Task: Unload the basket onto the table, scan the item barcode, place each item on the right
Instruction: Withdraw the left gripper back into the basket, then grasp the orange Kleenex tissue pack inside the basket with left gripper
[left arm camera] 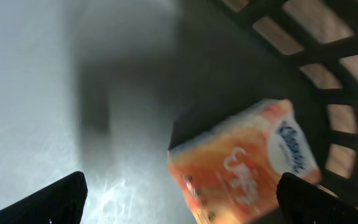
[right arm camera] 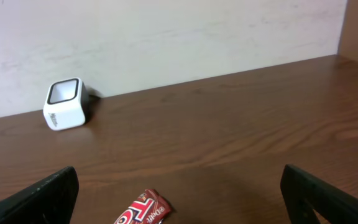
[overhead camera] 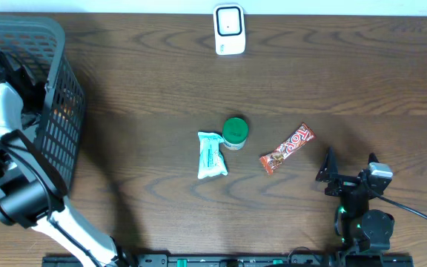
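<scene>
Currently the L arm [overhead camera: 21, 196] reaches into the grey basket [overhead camera: 65, 81] at the left edge of the table [overhead camera: 161, 81]. In the L wrist view the left fingers [left arm camera: 55, 199] are spread wide and grasp nothing. They hang over the basket's pale floor. An orange tissue pack [left arm camera: 241, 168] lies tilted there, close to the lattice side, and shows in frame btw the two fingers. The pic is blurry, so I can't tell if anything touches the pack.

The R arm [overhead camera: 365, 222] sits at the near right corner of the table. The right fingers [right arm camera: 42, 199] are also splayed apart and empty, aimed across the table toward the back wall [right arm camera: 166, 37].

The scanner [overhead camera: 229, 30] is a small white box w/ a dark window. It stands at the far edge, approx ctr, by the back wall. In the R wrist view it's at upper left.

Three items lie on the open table, approx mid:
- The green-lidded jar [overhead camera: 235, 132] stands upright.
- The white tissue packet [overhead camera: 211, 154] is just beside the jar on its left, touching or nearly so.
- The red candy bar [overhead camera: 288, 148] lies diagonal to the right of the jar, apart from it.

The candy bar is the item nearest the right fingers, and its end shows at the bottom of the R wrist view. All three lie well apart from the scanner. I can't tell which way the barcodes face.
</scene>
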You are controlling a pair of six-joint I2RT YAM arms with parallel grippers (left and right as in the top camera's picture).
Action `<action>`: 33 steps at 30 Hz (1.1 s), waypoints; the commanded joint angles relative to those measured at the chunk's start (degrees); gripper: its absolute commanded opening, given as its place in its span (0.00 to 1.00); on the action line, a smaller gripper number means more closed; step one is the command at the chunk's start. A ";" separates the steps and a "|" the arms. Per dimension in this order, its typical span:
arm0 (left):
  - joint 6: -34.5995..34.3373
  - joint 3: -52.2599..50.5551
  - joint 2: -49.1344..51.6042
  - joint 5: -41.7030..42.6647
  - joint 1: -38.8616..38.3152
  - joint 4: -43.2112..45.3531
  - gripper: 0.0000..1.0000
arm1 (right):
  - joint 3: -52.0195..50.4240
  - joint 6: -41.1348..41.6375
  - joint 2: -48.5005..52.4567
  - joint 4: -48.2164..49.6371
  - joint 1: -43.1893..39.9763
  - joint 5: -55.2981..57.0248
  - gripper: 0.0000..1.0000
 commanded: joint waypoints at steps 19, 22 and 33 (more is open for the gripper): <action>36.57 -0.28 2.19 8.07 0.09 2.38 0.98 | -0.09 -0.83 -0.31 -0.22 0.48 -0.07 0.99; 38.66 -0.28 3.10 8.09 0.09 2.36 0.98 | -0.09 -0.83 -0.31 -0.22 0.48 -0.07 0.99; 40.24 -0.31 7.10 8.09 0.09 2.40 0.99 | -0.09 -0.83 -0.31 -0.22 0.48 -0.07 0.99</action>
